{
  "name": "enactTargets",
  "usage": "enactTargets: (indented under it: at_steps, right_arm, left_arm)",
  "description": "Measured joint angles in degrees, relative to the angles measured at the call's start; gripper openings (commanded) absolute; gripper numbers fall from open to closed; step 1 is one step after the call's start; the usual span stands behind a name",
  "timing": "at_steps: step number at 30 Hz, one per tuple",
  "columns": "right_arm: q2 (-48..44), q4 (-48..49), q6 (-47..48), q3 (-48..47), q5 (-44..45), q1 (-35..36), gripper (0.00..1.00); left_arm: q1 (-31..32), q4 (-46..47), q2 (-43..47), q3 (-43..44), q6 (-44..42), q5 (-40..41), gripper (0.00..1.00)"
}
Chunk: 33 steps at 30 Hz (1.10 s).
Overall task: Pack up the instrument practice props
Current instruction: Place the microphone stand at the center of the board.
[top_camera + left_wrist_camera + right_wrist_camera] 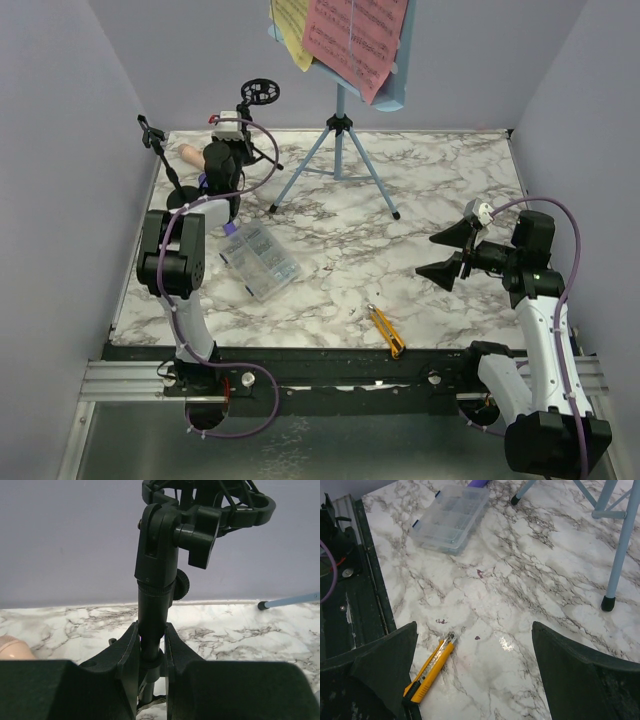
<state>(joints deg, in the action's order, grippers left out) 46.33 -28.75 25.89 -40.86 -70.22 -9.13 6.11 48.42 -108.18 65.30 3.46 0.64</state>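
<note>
Seen from above, the white marble-patterned table [430,180] carries everything. At 10 o'clock, in the far-left corner, the left gripper [226,158] is clamped on the upright post of a black microphone mount with a round shock ring [260,92]. The left wrist view shows its two fingers [127,650] pressed against either side of that post, with the ring overhead. Just to the 9 o'clock side of the post lies the rounded beige microphone [190,155], only its edge showing at the wrist. A second, slimmer black clip mount on a thin rod [152,133] stands tilted at the table's left edge, at about 10 o'clock.

At 12 o'clock stands the light-blue music rack on tripod legs [340,150]. It bears a pink sheet-music page [355,35] and, on the pink page's 9 o'clock side, a yellow page [292,30].

The clear plastic compartment box [260,260] lies at 8 o'clock, with a small purple object [229,228] touching its far end; I cannot tell what it is.

The right gripper [455,250] hangs at 3 o'clock, fingers spread wide with nothing between them. At 5 o'clock by the near edge lies the yellow-and-black utility knife [385,332], apart from the gripper.
</note>
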Motion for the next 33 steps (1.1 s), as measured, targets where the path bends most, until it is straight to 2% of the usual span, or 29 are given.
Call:
enactTargets:
  at_steps: [9, 17, 19, 24, 28, 32, 33]
  right_arm:
    - [0.3, 0.0, 0.7, 0.0, 0.0, 0.0, 0.99]
    - [0.3, 0.0, 0.7, 0.0, 0.0, 0.0, 0.99]
    - [0.3, 0.0, 0.8, 0.0, 0.0, 0.0, 0.99]
    - [0.3, 0.0, 1.2, 0.0, 0.0, 0.0, 0.99]
    - [0.3, 0.0, 1.2, 0.0, 0.0, 0.0, 0.99]
    - [0.3, 0.0, 1.3, 0.0, 0.0, 0.0, 0.99]
    - [0.3, 0.0, 1.3, 0.0, 0.0, 0.0, 0.99]
  left_arm:
    - [0.0, 2.5, -7.7, 3.8, 6.2, 0.6, 0.00]
    - [1.0, 2.6, -10.2, 3.9, 7.4, 5.3, 0.00]
    - [1.5, 2.8, -10.5, 3.9, 7.4, 6.9, 0.10]
    - [2.1, 4.7, -11.0, 2.5, 6.8, 8.8, 0.11]
    - [2.2, 6.4, -11.0, 0.8, 6.1, 8.8, 0.25]
    - [2.2, 7.9, -11.0, -1.5, 5.5, 8.6, 0.45]
    - [2.2, 8.2, -11.0, -1.8, 5.4, 8.7, 0.53]
